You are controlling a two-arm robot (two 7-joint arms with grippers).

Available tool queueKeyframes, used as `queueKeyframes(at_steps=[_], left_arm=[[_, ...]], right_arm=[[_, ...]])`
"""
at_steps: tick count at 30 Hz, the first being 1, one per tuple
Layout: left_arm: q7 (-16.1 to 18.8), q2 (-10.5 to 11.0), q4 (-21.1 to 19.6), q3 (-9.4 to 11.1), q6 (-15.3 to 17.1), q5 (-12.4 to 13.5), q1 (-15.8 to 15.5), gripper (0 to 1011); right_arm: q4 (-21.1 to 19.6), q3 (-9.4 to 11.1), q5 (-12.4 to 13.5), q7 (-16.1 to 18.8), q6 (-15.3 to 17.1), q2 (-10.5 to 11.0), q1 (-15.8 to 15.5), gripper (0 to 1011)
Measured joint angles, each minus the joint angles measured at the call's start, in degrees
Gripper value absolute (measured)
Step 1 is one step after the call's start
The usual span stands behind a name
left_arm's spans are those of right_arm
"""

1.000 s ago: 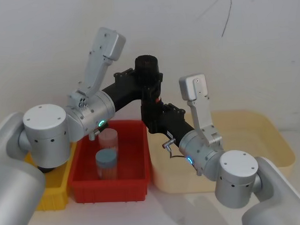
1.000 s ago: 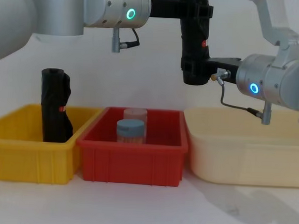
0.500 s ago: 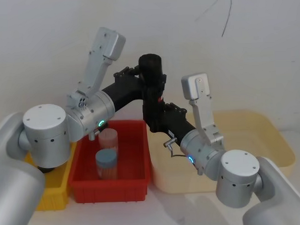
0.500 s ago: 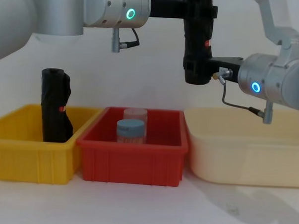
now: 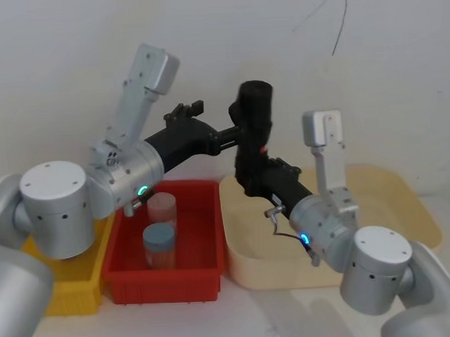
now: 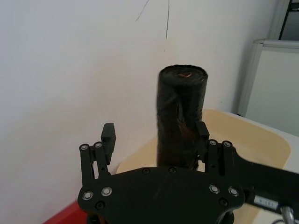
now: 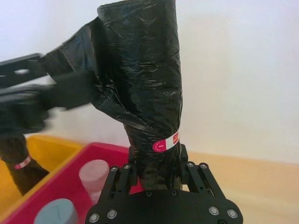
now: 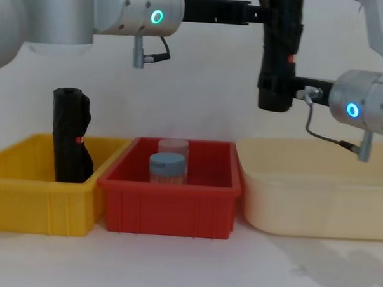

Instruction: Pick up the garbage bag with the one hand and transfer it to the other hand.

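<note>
Above the cream bin (image 8: 316, 200), the right tool (image 7: 156, 161) clamps the garbage bag (image 7: 142, 70); the left tool (image 6: 155, 133) gapes wide.

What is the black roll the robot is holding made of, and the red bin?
The roll, clamped in the right gripper, looks like thin glossy plastic film: crinkled, with shiny creases. The red bin looks like stiff moulded plastic, smooth with a dull sheen and crisp rim; I can't be sure from looks.

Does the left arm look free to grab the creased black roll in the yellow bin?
Likely yes: the left end effector is open, and the creased roll stands uncovered, rising above the yellow bin wall.
</note>
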Motion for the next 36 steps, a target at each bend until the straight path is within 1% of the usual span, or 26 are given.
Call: queueKeyframes(at_steps=[6, 15, 19, 23, 25, 28, 29, 30, 31, 32, 34, 36], left_arm=[[-0.74, 1.68, -3.53, -1.03, 1.76, -1.85, 2.04, 1000], [-1.18, 3.65, -8.02, -2.6, 3.51, -4.09, 4.75, 1000], [-0.6, 4.52, -9.7, -3.34, 4.23, -4.72, 5.94, 1001], [0.82, 5.44, -11.32, -4.18, 5.09, -5.05, 7.37, 1000], [1.24, 5.71, -11.78, -4.41, 5.32, -5.12, 7.77, 1001], [2.0, 6.22, -12.43, -4.81, 5.75, -5.26, 8.46, 1000], [2.36, 6.45, -12.73, -5.01, 5.94, -5.33, 8.77, 1000], [2.5, 6.55, -12.85, -5.09, 6.01, -5.35, 8.89, 1000], [2.78, 6.72, -13.07, -5.23, 6.16, -5.39, 9.11, 1001], [2.78, 6.72, -13.07, -5.23, 6.16, -5.39, 9.11, 1000], [3.1, 6.95, -13.36, -5.42, 6.31, -5.45, 9.41, 1000], [3.29, 7.08, -13.52, -5.53, 6.41, -5.49, 9.59, 1001]], right_arm=[[-1.31, 1.62, 0.81, -0.7, 2.49, 0.94, -1.33, 476], [-2.88, 2.88, 0.87, -1.18, 5.76, 2.68, -2.99, 476], [-3.61, 3.1, 0.54, -1.19, 7.18, 3.66, -3.68, 476], [-4.5, 3.29, 0.01, -1.09, 8.94, 4.81, -4.44, 481], [-4.76, 3.38, -0.13, -1.04, 9.29, 5.16, -4.66, 518], [-5.19, 3.5, -0.52, -1.03, 9.94, 5.61, -5.0, 634], [-5.43, 3.57, -0.69, -1.04, 10.21, 5.79, -5.16, 634], [-5.54, 3.62, -0.77, -1.05, 10.33, 5.9, -5.24, 691], [-5.71, 3.65, -0.85, -1.06, 10.48, 5.96, -5.31, 691], [-6.0, 3.69, -0.98, -1.06, 10.74, 6.1, -5.45, 743], [-6.3, 3.72, -1.13, -1.07, 11.01, 6.23, -5.58, 785], [-6.68, 3.78, -1.27, -1.07, 11.24, 6.36, -5.75, 856]])
